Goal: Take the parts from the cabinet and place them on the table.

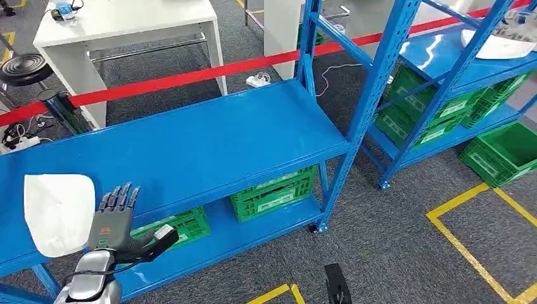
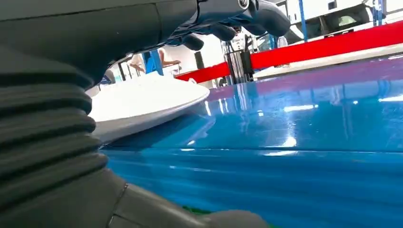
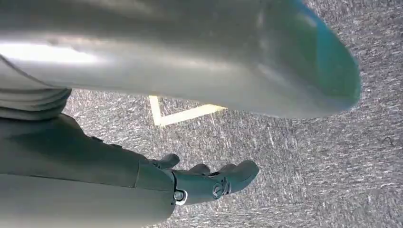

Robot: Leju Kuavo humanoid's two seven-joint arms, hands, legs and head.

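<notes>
A white, flat, rounded part [image 1: 58,212] lies at the left end of the blue cabinet shelf [image 1: 209,142]. My left hand [image 1: 117,221] is just to its right at the shelf's front edge, fingers stretched forward and thumb out to the side, holding nothing. In the left wrist view the part [image 2: 142,102] lies low on the glossy shelf [image 2: 294,128], with my fingers [image 2: 228,21] spread above it. A second white part [image 1: 500,44] lies on the right-hand rack. My right hand [image 3: 209,179] hangs over the grey carpet, fingers loosely extended and empty.
Green crates [image 1: 272,190] stand on the lower shelf, with more crates [image 1: 430,114] in the second blue rack on the right. A white table [image 1: 126,22] stands beyond a red barrier tape [image 1: 190,76]. Yellow lines [image 1: 468,247] mark the carpet.
</notes>
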